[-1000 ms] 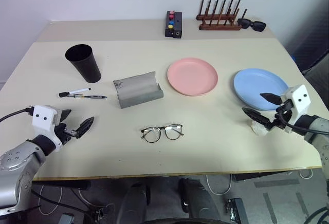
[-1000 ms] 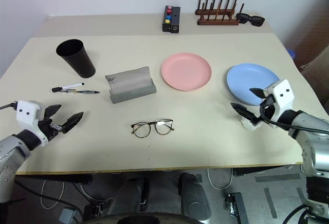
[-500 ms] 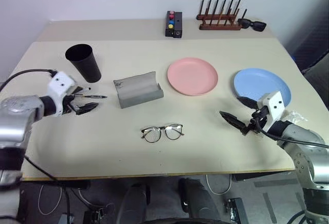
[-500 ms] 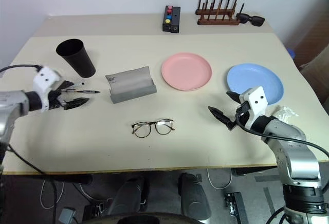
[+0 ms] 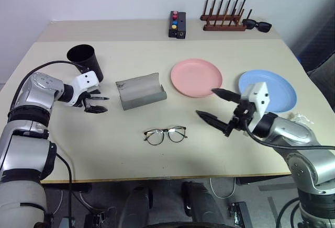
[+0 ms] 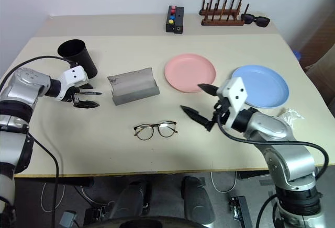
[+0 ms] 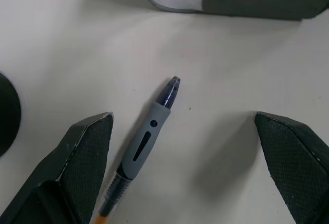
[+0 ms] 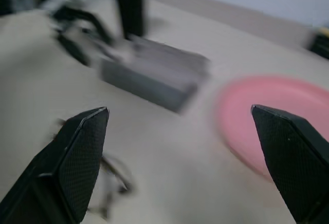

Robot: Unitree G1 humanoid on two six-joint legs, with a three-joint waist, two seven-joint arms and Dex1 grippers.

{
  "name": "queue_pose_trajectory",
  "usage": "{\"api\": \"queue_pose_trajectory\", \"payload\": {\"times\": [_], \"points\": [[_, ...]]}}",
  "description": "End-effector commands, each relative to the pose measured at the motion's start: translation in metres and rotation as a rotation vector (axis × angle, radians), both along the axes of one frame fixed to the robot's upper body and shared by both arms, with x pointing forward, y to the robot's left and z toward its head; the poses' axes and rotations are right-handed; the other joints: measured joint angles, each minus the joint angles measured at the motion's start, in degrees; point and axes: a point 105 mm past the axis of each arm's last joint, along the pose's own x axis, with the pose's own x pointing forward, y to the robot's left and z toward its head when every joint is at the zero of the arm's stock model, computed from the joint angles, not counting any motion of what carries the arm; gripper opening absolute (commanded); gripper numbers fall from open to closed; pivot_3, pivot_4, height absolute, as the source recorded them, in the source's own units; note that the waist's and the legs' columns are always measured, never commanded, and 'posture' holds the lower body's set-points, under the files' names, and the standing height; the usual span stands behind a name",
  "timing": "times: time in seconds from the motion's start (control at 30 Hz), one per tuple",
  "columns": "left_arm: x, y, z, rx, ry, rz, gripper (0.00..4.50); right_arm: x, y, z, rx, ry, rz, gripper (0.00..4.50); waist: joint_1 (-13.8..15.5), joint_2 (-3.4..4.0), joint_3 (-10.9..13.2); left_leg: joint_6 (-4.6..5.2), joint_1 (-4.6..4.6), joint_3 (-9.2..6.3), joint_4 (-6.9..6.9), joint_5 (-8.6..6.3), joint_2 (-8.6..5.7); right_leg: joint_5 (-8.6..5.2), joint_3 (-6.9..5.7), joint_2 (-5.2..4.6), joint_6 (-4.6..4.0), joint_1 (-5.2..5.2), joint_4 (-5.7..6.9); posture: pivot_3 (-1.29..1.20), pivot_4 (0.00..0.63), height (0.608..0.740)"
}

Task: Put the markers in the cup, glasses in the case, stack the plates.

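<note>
Counting: 2 plates [image 5: 196,77] (pink, blue), 1 cup [image 5: 85,60], 1 case [image 5: 140,90], 2 pairs of glasses [image 5: 165,135]; both grippers' fingers [image 7: 87,157] spread.

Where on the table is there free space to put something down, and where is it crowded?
Free: the near strip in front of the glasses, and the stretch between the cup and the button box. Crowded: around the pen, where the left gripper stands beside the case.
</note>
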Motion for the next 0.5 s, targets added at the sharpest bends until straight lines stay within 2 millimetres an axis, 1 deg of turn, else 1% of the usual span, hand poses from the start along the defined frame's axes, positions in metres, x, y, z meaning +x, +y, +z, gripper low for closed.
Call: {"api": "queue_pose_trajectory", "payload": {"times": [0.03, 0.1, 0.17, 0.2, 0.23, 0.33, 0.5], "points": [[-0.005, 0.006, -0.014, 0.065, 0.060, -0.001, 4.23, -0.009, 0.027, 0.016, 0.034, -0.057, 0.095, 4.50, 0.0, 0.00, 0.0, 0.00, 0.00, -0.01, 0.03, 0.00, 0.00, 0.00, 0.00, 0.00, 0.00, 0.00, 0.02, 0.00, 0.150, 0.735], [-0.005, 0.006, -0.014, 0.071, 0.067, -0.010, 3.59, -0.010, 0.040, 0.019, 0.046, -0.071, 0.135, 4.50, 0.0, 0.03, 0.0, 0.00, 0.01, 0.00, 0.06, 0.00, 0.00, 0.00, 0.00, 0.00, 0.00, 0.00, 0.06, 0.00, 0.150, 0.735], [-0.005, 0.005, -0.014, 0.071, 0.069, -0.018, 2.58, -0.010, 0.048, 0.021, 0.059, -0.080, 0.163, 4.50, 0.0, 0.03, 0.0, 0.00, 0.04, -0.02, 0.11, 0.00, 0.00, 0.00, -0.01, 0.01, 0.00, 0.01, 0.15, 0.00, 0.150, 0.735], [-0.006, 0.005, -0.014, 0.072, 0.070, -0.021, 2.14, -0.010, 0.050, 0.021, 0.063, -0.082, 0.170, 4.50, 0.0, 0.02, 0.0, 0.00, 0.04, -0.05, 0.17, 0.00, 0.01, 0.00, -0.02, 0.01, 0.00, 0.01, 0.24, 0.00, 0.150, 0.735], [-0.006, 0.007, -0.014, 0.088, 0.070, -0.029, 1.57, -0.009, 0.057, 0.022, 0.076, -0.087, 0.190, 4.50, 0.0, 0.01, 0.0, 0.00, 0.03, -0.09, 0.22, 0.00, 0.01, 0.00, -0.04, 0.02, 0.01, 0.01, 0.29, 0.00, 0.150, 0.735], [-0.007, 0.010, -0.013, 0.116, 0.068, -0.040, 0.05, -0.009, 0.068, 0.023, 0.093, -0.096, 0.232, 4.50, -0.1, 0.01, 0.0, 0.00, 0.03, -0.07, 0.26, 0.00, 0.00, -0.01, -0.03, 0.01, 0.03, 0.01, 0.33, 0.00, 0.150, 0.735], [-0.007, 0.016, -0.011, 0.135, 0.048, -0.029, 0.02, -0.006, 0.076, 0.025, 0.103, -0.110, 0.263, 4.50, -0.1, 0.00, 0.0, 0.01, 0.04, -0.08, 0.28, 0.00, -0.01, -0.04, -0.03, 0.00, 0.07, 0.01, 0.41, 0.00, 0.150, 0.735]]}}
